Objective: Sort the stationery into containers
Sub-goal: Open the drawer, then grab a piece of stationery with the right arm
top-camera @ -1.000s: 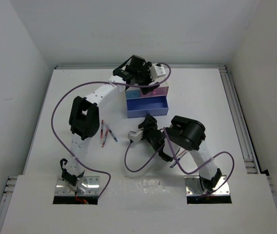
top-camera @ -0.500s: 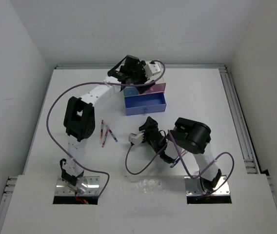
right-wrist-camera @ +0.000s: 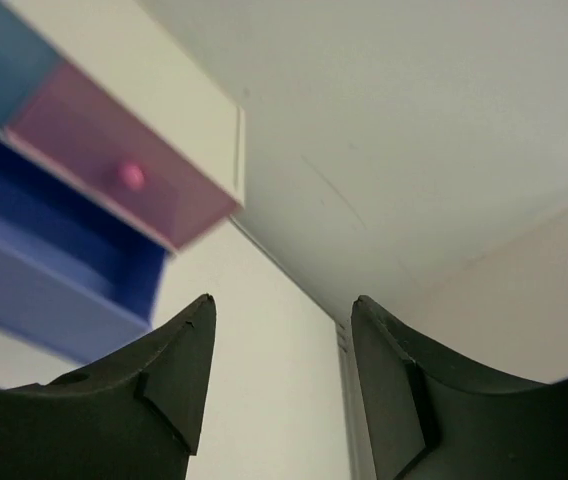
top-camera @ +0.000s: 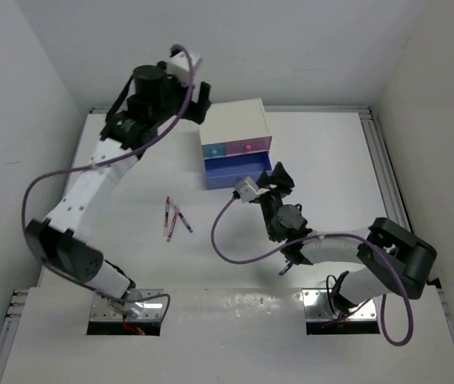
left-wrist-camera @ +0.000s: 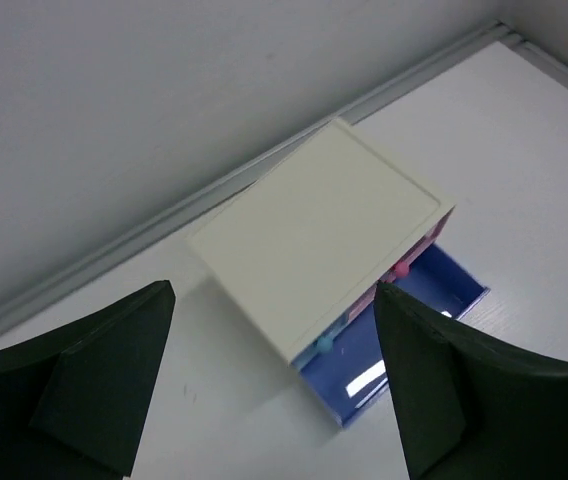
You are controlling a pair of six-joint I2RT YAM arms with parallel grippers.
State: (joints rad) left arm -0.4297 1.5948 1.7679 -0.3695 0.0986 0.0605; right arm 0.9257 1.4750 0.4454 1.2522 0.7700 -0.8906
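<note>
The white cabinet (top-camera: 239, 124) stands at the back middle of the table. Its light-blue drawer (top-camera: 213, 150) and pink drawer (top-camera: 248, 147) are shut, and the wide periwinkle drawer (top-camera: 239, 170) is pulled out. Thin red and blue pens (top-camera: 175, 218) lie on the table left of it. My left gripper (top-camera: 199, 92) hangs open high above and left of the cabinet (left-wrist-camera: 319, 235), holding nothing. My right gripper (top-camera: 277, 176) is open and empty, raised beside the open drawer's right end; its view shows the pink drawer (right-wrist-camera: 114, 170) and the periwinkle one (right-wrist-camera: 54, 270).
Purple cables loop from both arms over the table. A raised rail (top-camera: 387, 192) runs along the right edge, and white walls close in the back and sides. The arm bases sit at the near edge.
The left arm has lifted off the cabinet and swung up and left. The right arm has lifted well up from mid-table and moved a little right. The cabinet has shifted slightly.
</note>
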